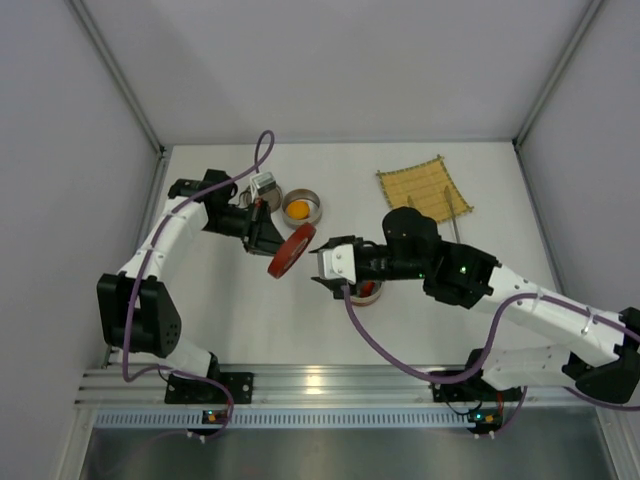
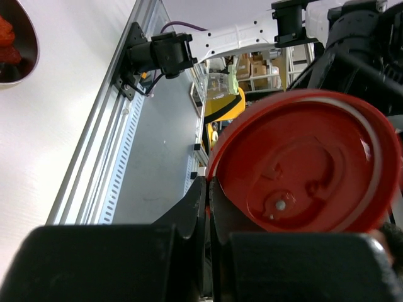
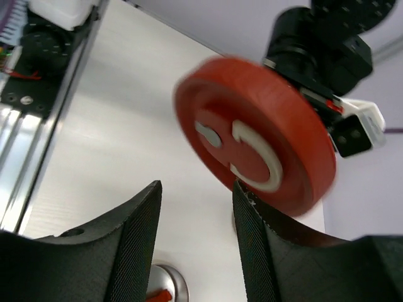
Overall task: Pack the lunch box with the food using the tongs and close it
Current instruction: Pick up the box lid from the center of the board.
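Looking down on a pale desk [image 1: 230,330] with both arms reaching in over it; judging the job part done, with the closing yet to come. Spotting a bamboo mat [image 1: 424,187] well beyond the right pincer [image 1: 318,267], the tongs partly on top. Pinching the red lid [image 1: 291,250] by its rim in the left pincer [image 2: 208,195], fingers pressed together on it; holding it on edge, off the desk, just ahead of the right pincer; showing that right pincer spread, gripping nothing. Finding one metal bowl [image 1: 321,207] just past the left pincer, with the round orange piece [image 1: 298,209] inside; finding a second bowl [image 2: 36,47] right beneath the right pincer, with dark red pieces [image 2: 6,34] in it. Seeing the tongs [image 1: 456,222] only as a thin line across the mat's edge, well away from both pincers, touched by neither. Reading the food as already bowled, so probably just stacking and capping left; lid not yet seated on anything.

Hard to make out: most of the second bowl, covered by the right arm from above and cut off at the frame edge in both wrist views; no counting the red pieces; no telling whether these bowls are the lunch box tiers; lid smeared by blur in the right wrist view.
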